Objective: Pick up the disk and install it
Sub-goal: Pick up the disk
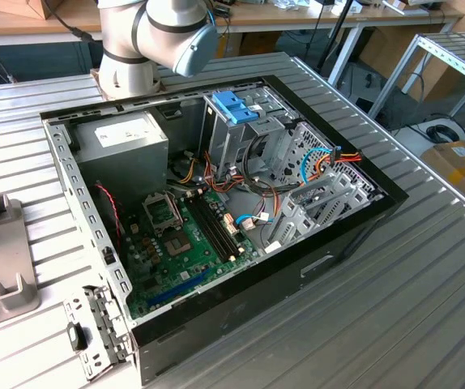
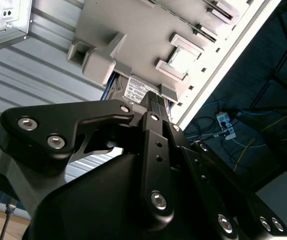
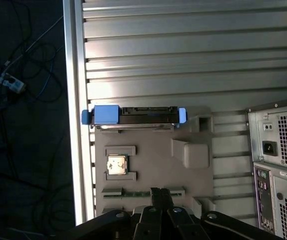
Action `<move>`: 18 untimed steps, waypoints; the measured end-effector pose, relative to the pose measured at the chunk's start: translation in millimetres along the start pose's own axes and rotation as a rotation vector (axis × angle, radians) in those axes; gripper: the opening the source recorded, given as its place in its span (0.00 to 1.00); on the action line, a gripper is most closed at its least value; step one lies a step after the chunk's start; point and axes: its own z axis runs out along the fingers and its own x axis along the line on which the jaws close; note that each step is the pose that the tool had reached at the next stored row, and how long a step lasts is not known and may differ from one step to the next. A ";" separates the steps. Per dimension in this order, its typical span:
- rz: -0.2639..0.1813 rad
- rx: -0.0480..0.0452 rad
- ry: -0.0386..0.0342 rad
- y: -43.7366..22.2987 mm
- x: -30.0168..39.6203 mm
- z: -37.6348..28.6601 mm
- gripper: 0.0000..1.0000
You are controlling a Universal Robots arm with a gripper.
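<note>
The disk [image 3: 133, 115] stands on edge in a slot of the grey fixture [image 3: 153, 155], near the edge of the ribbed table [image 3: 183, 55]. The gripper [image 3: 159, 193] hangs closed and empty, apart from it across the fixture. The disk looks stiff, dense and shock-sensitive, probably best pinched across its flat metal faces mid-length, clear of the blue bracket [image 3: 105, 114]

- Bare ribbed tabletop [image 3: 183, 60] wide open along one long side of the disk [image 3: 133, 116].
- Grey holder [image 3: 148, 145] against the other long side, raised blocks [image 3: 189, 152] close by.
- Tabletop edge [image 3: 73, 100] just past one end of the disk, then open air.
- Computer case [image 3: 278, 165] well apart past the other end, free tabletop between.
- Inside the open case, in the exterior view, tight room: wires [image 1: 257, 198] crowded beside the metal drive cage [image 1: 232, 146].
</note>
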 end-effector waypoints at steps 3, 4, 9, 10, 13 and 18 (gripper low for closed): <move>-0.008 -0.0002 0.0003 0.0 0.0 0.0 0.10; -0.015 -0.0003 0.0006 0.0 0.1 0.0 0.10; -0.046 -0.0011 0.0018 0.0 0.0 0.0 0.10; -0.052 -0.0013 0.0020 0.0 0.0 0.0 0.10; -0.091 -0.0022 0.0036 0.0 0.0 0.0 0.10; -0.125 -0.0031 0.0050 0.0 0.0 0.0 0.10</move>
